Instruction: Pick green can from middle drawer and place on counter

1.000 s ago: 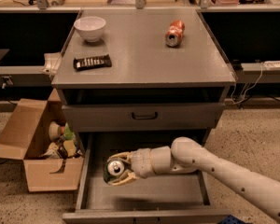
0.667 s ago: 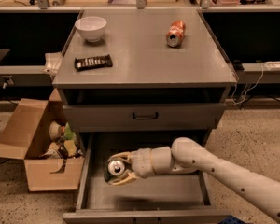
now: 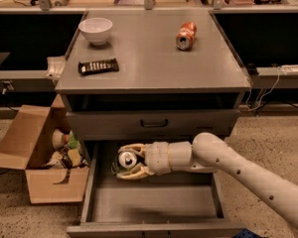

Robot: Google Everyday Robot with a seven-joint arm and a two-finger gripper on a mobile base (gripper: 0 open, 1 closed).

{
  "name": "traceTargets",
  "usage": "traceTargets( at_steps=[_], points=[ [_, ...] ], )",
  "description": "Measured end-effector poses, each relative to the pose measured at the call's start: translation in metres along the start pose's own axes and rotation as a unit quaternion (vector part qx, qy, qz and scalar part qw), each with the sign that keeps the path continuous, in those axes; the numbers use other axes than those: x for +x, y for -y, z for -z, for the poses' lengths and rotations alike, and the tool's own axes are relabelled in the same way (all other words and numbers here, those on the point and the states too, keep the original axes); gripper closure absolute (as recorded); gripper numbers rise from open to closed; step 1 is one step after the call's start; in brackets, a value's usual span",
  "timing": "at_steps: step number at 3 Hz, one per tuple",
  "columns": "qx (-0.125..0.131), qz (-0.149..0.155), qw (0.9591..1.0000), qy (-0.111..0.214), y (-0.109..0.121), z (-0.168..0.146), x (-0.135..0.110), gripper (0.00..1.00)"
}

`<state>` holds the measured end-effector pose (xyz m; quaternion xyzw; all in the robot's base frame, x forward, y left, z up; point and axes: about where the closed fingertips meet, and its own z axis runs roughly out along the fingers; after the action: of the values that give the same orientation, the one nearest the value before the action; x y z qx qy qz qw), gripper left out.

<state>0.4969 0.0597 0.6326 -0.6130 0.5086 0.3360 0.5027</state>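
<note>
1. Nearest the camera, in front of and below the jaws, the middle drawer (image 3: 149,202) stood pulled out, its grey floor bare there apart from a faint shadow.
2. The gripper (image 3: 128,161) sat inside the drawer's rear half, reaching in from the right on the end of the pale arm (image 3: 238,167).
3. Its jaws were clamped on the green can (image 3: 126,159), one finger above and one below it, with the can's silver top turned toward the camera. Whether the can touched the floor could not be told.
4. Left of the jaws, outside the drawer wall, an open cardboard box (image 3: 39,177) of clutter rested on the ground.
5. Just above and behind the jaws was a closed drawer front (image 3: 154,123) with a small dark handle.
6. Higher and farther back lay the bench (image 3: 149,63). A dark snack bar (image 3: 98,66) lay up and left of the jaws.
7. Farther off stood a white bowl (image 3: 95,29), and to the right an orange-red can (image 3: 185,35) lay on its side, well apart from the bowl.
</note>
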Motion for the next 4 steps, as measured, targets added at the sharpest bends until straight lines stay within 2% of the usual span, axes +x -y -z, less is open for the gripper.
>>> traceTargets(
  at_steps=[1, 2, 3, 4],
  points=[
    [0.015, 0.024, 0.9991, 0.031, 0.020, 0.025, -0.056, 1.00],
    [0.042, 0.064, 0.9955, 0.055, 0.034, 0.060, -0.118, 1.00],
    [0.043, 0.063, 0.9955, 0.056, 0.034, 0.060, -0.119, 1.00],
    [0.077, 0.053, 0.9938, 0.061, 0.061, 0.084, -0.147, 1.00]
  ],
)
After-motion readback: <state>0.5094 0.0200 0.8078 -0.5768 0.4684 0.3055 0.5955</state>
